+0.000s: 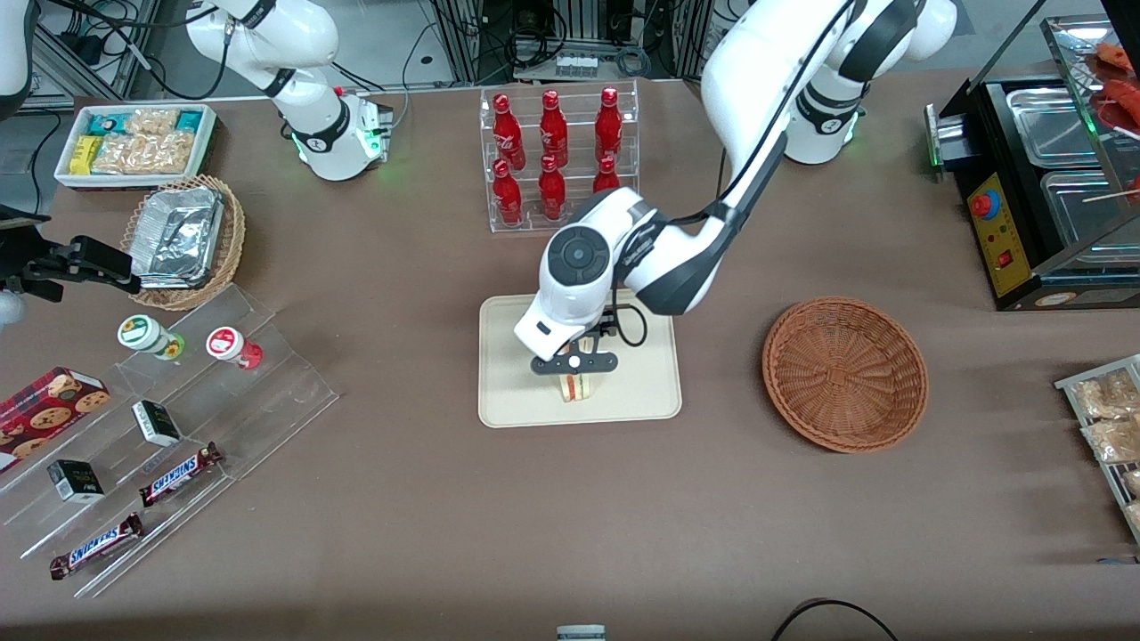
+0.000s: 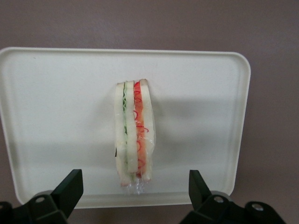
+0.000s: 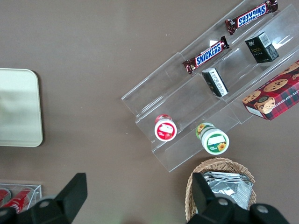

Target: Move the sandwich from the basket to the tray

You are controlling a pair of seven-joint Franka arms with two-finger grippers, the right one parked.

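Cream tray carries the sandwich, standing on edge directly under the pincer. Pincer is spread, touching nothing. Front view adds the wicker basket, well apart on the surface; wrist view lacks it.

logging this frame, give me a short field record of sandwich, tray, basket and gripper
sandwich: sandwich stands on edge on the tray, well below the open fingers, touched by neither
tray: tray holds only the sandwich
basket: basket empty, beside the tray toward the working arm's end of the table
gripper: gripper open, directly above the sandwich over the tray
task state: sandwich out of the basket and on the tray
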